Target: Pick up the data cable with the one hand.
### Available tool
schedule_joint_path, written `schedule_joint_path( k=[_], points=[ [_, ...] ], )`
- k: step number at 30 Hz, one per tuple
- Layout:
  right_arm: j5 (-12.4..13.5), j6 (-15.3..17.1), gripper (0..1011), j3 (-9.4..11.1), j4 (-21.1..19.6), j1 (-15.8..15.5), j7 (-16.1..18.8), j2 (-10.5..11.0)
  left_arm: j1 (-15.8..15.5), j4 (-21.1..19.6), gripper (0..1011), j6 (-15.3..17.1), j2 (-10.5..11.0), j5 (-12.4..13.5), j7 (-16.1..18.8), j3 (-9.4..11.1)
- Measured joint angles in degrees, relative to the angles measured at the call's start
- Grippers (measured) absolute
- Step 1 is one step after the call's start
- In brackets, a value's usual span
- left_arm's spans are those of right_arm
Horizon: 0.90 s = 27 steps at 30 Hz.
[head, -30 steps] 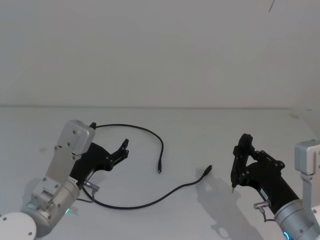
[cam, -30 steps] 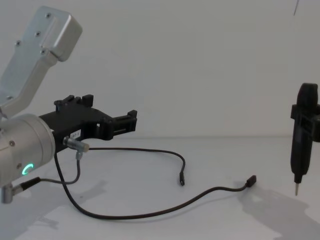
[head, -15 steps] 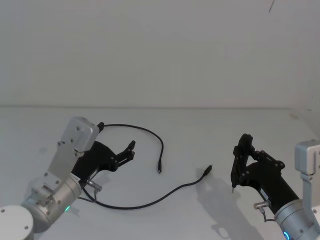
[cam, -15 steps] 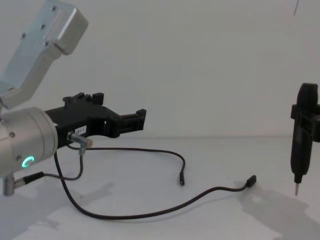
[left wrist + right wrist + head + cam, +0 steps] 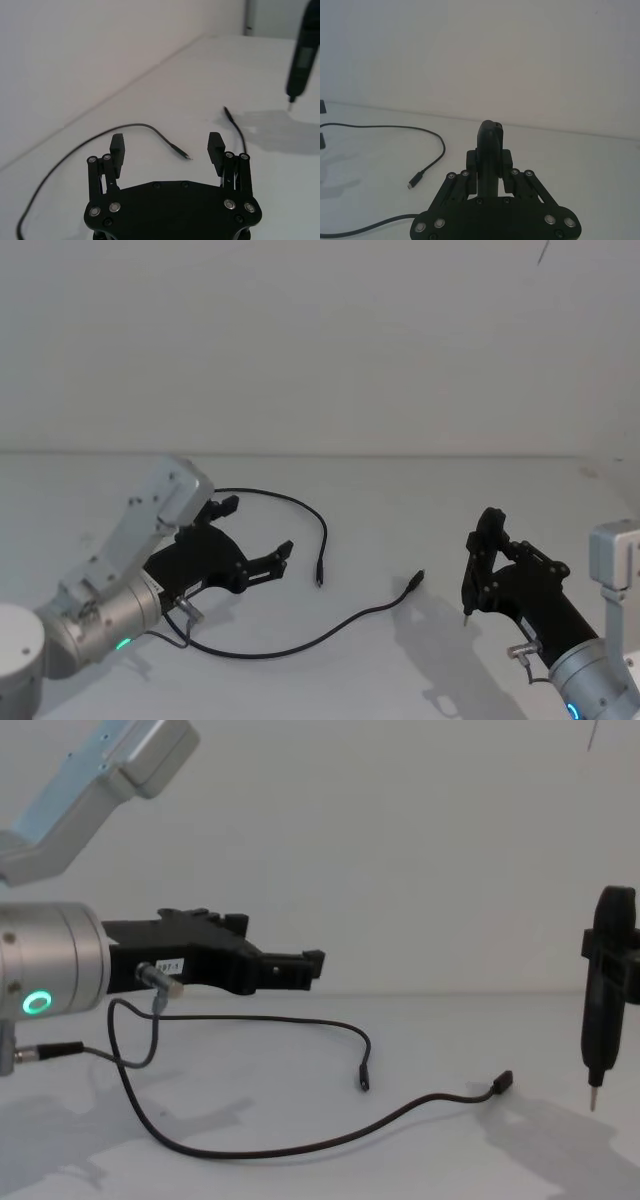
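Silver left arm (image 5: 60,985) with green ring (image 5: 38,1002), black screw-studded jaws, white label (image 5: 172,966).

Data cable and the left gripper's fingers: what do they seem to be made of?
Data cable: thin black cord, likely rubber or plastic sheathed, matte; it lies in loose curves, so it's flexible. Left gripper, open: fingers look like rigid matte black plastic, with flat blocky tips and silver screw heads at the joints. Metal underneath can't be ruled out.
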Motion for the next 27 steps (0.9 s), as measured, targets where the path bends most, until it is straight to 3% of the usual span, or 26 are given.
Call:
schedule_joint_path(
  k=[4,11,17,27],
  points=[
    [0.00,0.00,279,0.00,0.00,0.00,0.00,0.00,-2.17,-0.43,1001,4.48,1.17,-1.43,-3.81,0.81],
    [0.00,0.00,279,0.00,0.00,0.00,0.00,0.00,-6.11,-0.58,1001,12.39,1.66,-2.52,-7.55,3.01],
    [0.00,0.00,279,0.00,0.00,0.00,0.00,0.00,-9.17,0.07,1001,18.14,0.87,-2.82,-9.04,5.22],
    [0.00,0.00,279,0.00,0.00,0.00,0.00,0.00,-12.10,1.47,1001,23.93,-0.66,-2.94,-9.88,7.96]
  ],
)
